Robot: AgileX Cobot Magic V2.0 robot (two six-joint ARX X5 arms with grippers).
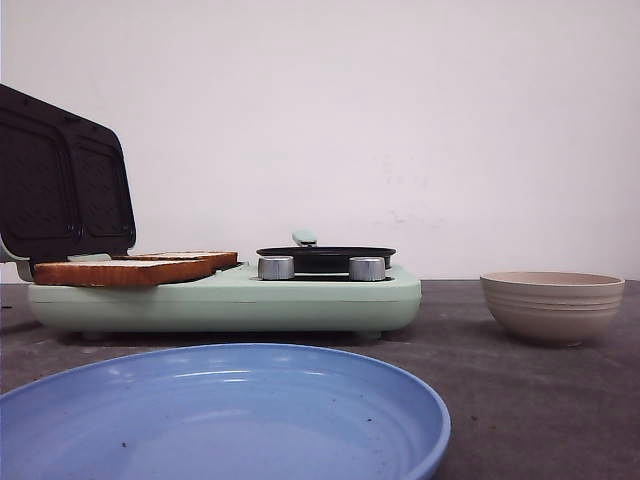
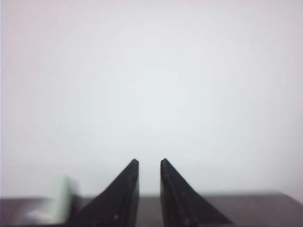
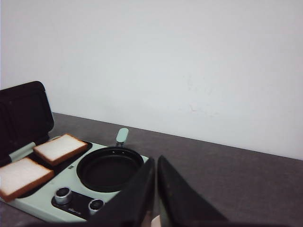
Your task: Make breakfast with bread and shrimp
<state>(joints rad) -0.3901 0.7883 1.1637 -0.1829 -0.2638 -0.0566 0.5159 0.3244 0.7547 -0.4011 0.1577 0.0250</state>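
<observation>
Two slices of bread [image 1: 125, 270] lie side by side on the dark grill plate of a mint-green breakfast maker [image 1: 230, 300]; in the right wrist view they show as white squares with brown crusts [image 3: 60, 148]. No shrimp is in view. The inside of the beige ribbed bowl [image 1: 552, 305] is hidden. My left gripper [image 2: 149, 161] faces the white wall, with a narrow gap between its fingers and nothing in it. My right gripper [image 3: 155, 159] hovers to the right of the maker's empty black pan [image 3: 110, 169], with its fingers almost together. Neither gripper shows in the front view.
The maker's black lid [image 1: 60, 185] stands open at the left. Two silver knobs [image 1: 276, 267] sit in front of the pan [image 1: 325, 256]. A blue plate [image 1: 380, 385] lies at the front. A blurred mint-green shape [image 2: 59, 203] shows beside the left fingers.
</observation>
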